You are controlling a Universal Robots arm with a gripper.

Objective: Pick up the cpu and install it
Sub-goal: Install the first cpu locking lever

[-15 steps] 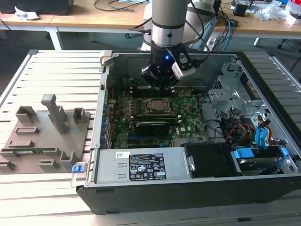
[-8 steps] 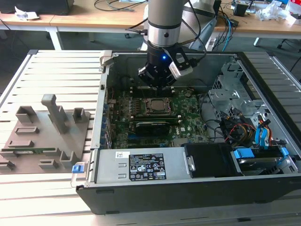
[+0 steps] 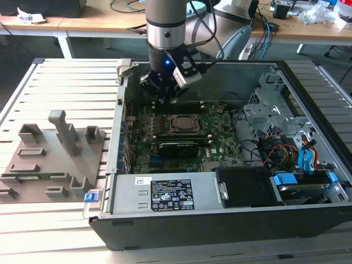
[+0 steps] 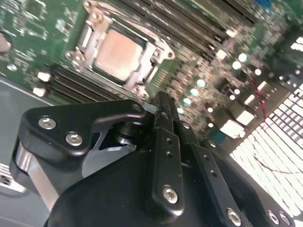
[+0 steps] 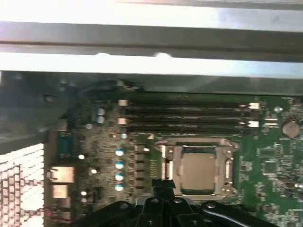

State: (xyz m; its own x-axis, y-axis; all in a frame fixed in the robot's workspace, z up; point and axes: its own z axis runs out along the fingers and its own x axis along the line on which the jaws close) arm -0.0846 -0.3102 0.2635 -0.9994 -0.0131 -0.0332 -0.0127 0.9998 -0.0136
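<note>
Hovering above the green motherboard (image 3: 220, 140), the black end effector (image 4: 161, 105) has its fingers pressed together, empty; the silvery square cpu (image 4: 118, 51) sits in its socket.

A silver-grey cylindrical arm segment (image 3: 166, 22) is seen in the exterior view, ending in a black wrist lit by a small blue light. A white block is mounted at its 4 o'clock side. The black gripper (image 4: 161, 106) is fastened with silver screws (round-headed).
</note>
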